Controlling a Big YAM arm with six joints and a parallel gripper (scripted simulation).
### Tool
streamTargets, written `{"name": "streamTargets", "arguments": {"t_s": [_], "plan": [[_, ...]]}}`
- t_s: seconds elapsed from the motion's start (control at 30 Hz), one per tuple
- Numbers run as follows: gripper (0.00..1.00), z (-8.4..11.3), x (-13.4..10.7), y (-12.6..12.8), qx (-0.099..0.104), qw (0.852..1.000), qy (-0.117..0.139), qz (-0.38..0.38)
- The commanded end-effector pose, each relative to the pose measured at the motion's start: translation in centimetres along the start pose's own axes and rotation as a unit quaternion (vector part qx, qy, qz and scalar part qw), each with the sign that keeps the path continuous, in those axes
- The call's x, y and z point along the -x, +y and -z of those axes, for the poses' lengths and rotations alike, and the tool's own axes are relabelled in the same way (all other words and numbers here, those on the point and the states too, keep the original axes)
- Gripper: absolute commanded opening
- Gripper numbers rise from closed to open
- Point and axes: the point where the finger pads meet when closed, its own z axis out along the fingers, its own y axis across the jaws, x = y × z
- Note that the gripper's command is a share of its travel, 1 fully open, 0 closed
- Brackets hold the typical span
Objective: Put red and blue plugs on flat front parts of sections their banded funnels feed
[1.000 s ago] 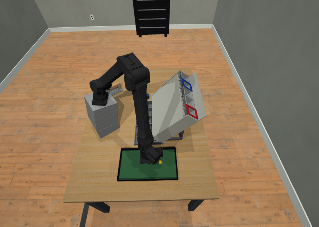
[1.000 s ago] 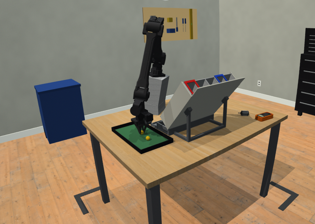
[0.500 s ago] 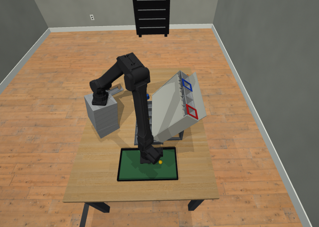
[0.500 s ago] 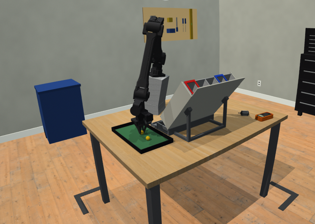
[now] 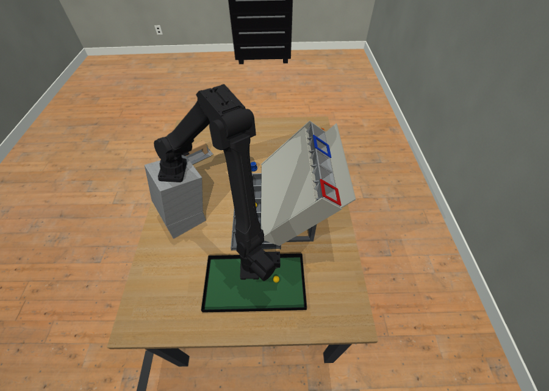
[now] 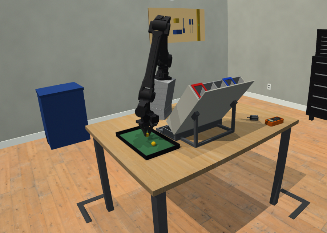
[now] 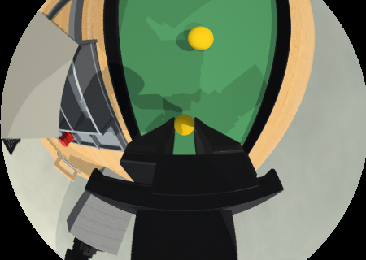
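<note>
My gripper (image 7: 184, 121) is shut on a yellow marble (image 7: 184, 125) just above the green tray (image 5: 254, 283); it shows in the exterior view (image 6: 147, 134) too. A second yellow marble (image 5: 276, 279) lies loose on the tray, also in the wrist view (image 7: 200, 37). The tilted grey cover (image 5: 293, 182) stands behind the tray, with the red-banded funnel (image 5: 330, 191) and the blue-banded funnel (image 5: 322, 144) along its top edge. The red plug (image 7: 66, 138) shows small at the left of the wrist view. The blue plug (image 5: 253, 165) peeks out behind my arm. A yellow spot (image 5: 255, 204) shows in the grey sections under the cover.
The arm's grey pedestal (image 5: 175, 198) stands at the table's left. The cover rests on a dark frame (image 6: 208, 129). An orange meter (image 6: 274, 120) and a small black item (image 6: 253, 117) lie at the table's far end. A blue cabinet (image 6: 63, 114) stands on the floor.
</note>
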Motion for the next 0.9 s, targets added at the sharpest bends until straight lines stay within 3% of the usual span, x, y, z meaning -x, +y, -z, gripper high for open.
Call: {"name": "streamTargets", "arguments": {"t_s": [0.0, 0.53, 0.77, 0.8, 0.87], "plan": [[0.00, 2.0, 0.5, -1.1, -0.010, 1.000, -0.009, 0.001], [0.00, 2.7, 0.3, -0.9, -0.009, 1.000, -0.007, 0.001], [0.00, 4.4, 0.4, -1.0, -0.010, 1.000, -0.009, 0.001], [0.00, 5.2, 1.3, -1.9, -0.018, 1.000, -0.016, 0.003], [0.00, 5.8, 0.2, -0.8, -0.008, 1.000, -0.008, 0.001]]}}
